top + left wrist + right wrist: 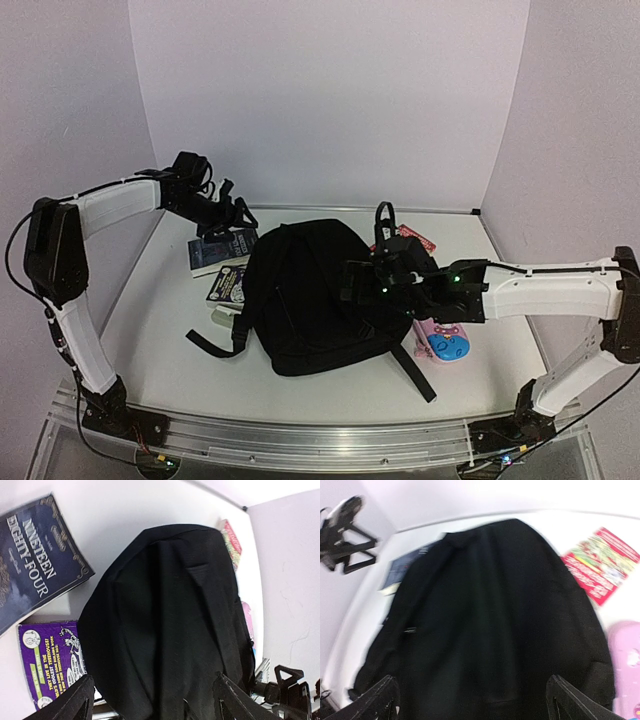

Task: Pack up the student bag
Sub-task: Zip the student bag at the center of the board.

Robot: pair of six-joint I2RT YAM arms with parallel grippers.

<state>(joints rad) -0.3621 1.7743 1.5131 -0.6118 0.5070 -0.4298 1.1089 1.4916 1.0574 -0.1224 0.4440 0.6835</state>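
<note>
Looking down on a white worktop (160, 330), with plain pale walls (320, 100) closing in the back and both sides and a metal rail (300, 435) running along the near edge. Finding the bag (305, 295) lying flat at mid-worktop, black, its straps trailing toward that rail. Noting a navy book (35, 560) and a purple book (50, 665) just left of the bag, a red booklet (602, 565) at its far right and a pink case (445, 342) just right of it. Seeing the left jaws spread wide and gripping nothing, hovering off the bag's far-left corner. Seeing the right jaws gaping too, empty, above the bag's right half.
</note>
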